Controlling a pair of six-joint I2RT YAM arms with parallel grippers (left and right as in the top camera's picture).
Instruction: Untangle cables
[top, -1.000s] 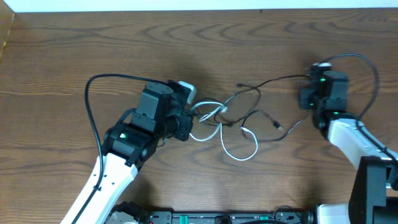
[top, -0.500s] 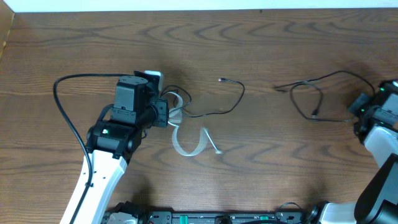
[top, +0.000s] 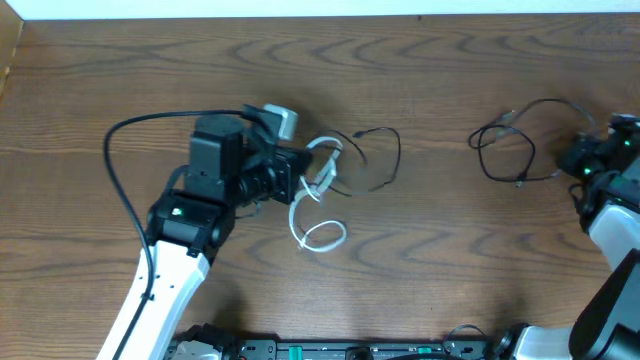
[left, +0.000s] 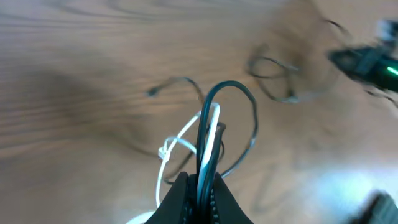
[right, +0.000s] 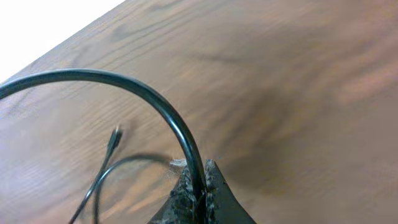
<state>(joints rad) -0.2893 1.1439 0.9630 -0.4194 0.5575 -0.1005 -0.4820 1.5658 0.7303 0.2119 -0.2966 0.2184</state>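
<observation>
overhead: left gripper (top: 303, 183) sits left of table centre, fingertips pointing right. left wrist view: its fingers (left: 177, 202) are pressed together on two cords at once, the white cord (left: 166, 149) and the left black cord (left: 225, 84). both rise out of the pinch as narrow arches. this view is blurred, so plug ends are not readable.

white cord: leaves the pinch at the right side of the left gripper and bends toward the near edge. it ends in a small closed loop hanging in the air (top: 430, 280), just near-right of the fingertips. long axis roughly far-to-near.

left black cord: spreads to the right of the same pinch as one wide open loop on the wood. long axis left-right, with a free end at the far side of the loop. it crosses the white cord close to the fingertips; cannot tell whether the two are wound round each other there.

right gripper (top: 566, 165): at the right edge of the table, fingertips pointing left. right wrist view: jaws closed tight on the right black cord (right: 149, 90), which arcs up and away to the left from the pinch. overhead, this cord forms a loose coil on the wood just left of the fingertips.

the two black cords lie well apart, one at each gripper.
</observation>
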